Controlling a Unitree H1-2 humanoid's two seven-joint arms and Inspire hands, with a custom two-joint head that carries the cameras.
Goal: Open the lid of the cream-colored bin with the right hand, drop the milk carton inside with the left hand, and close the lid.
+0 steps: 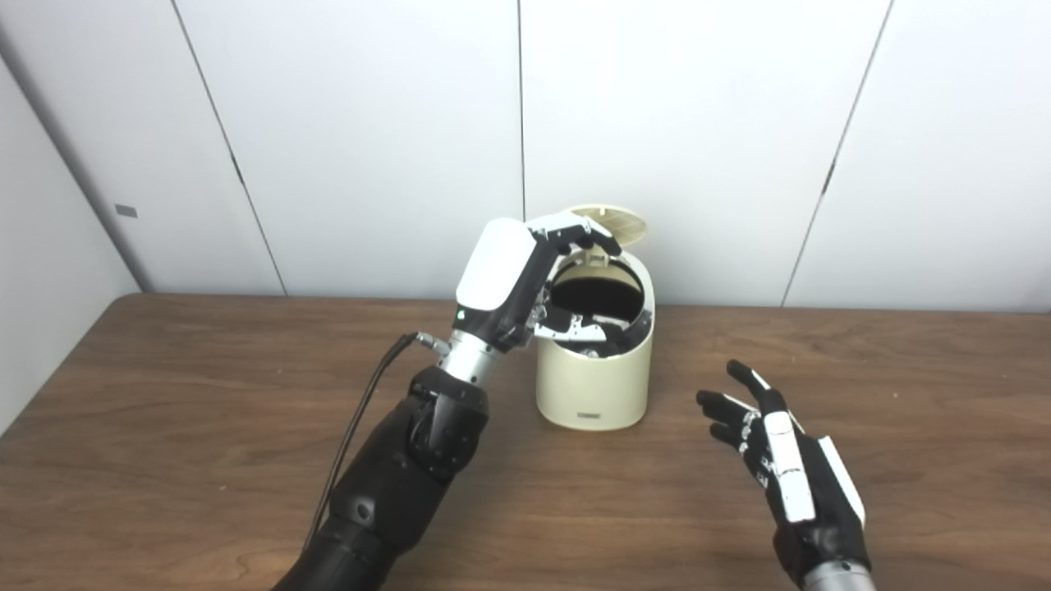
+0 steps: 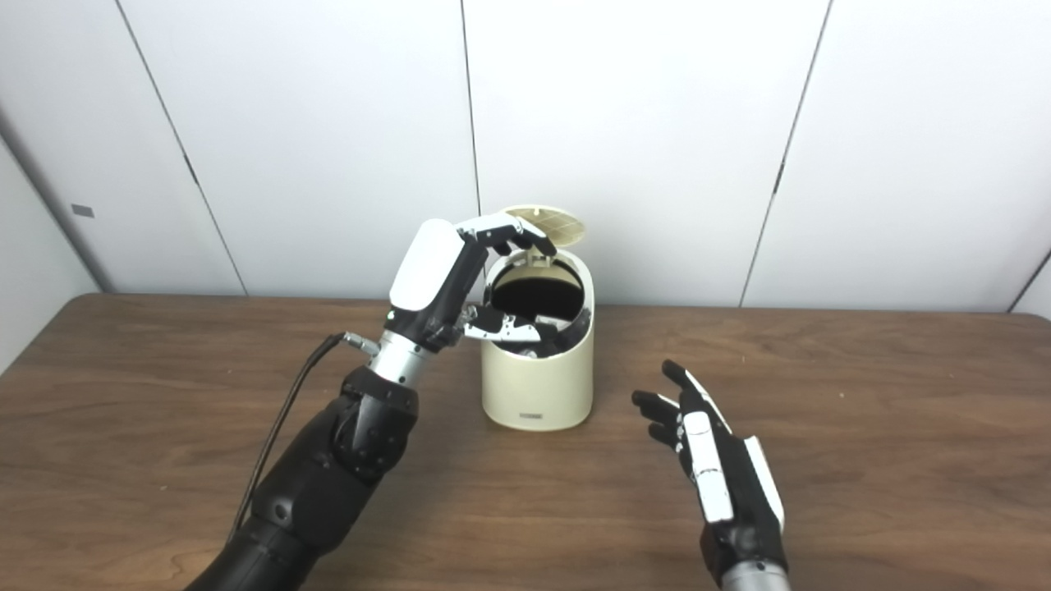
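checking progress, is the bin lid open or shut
Open: the lid stands tipped up behind the bin, whose dark mouth shows.

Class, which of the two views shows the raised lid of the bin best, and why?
The right eye view: the lid stands mostly clear of the left hand. In the left eye view, the fingers cover more of its left edge above the bin.

A cream-colored round plastic bin (image 1: 594,361) stands upright at frame center, its round ribbed lid (image 1: 614,222) tipped open behind its dark mouth.
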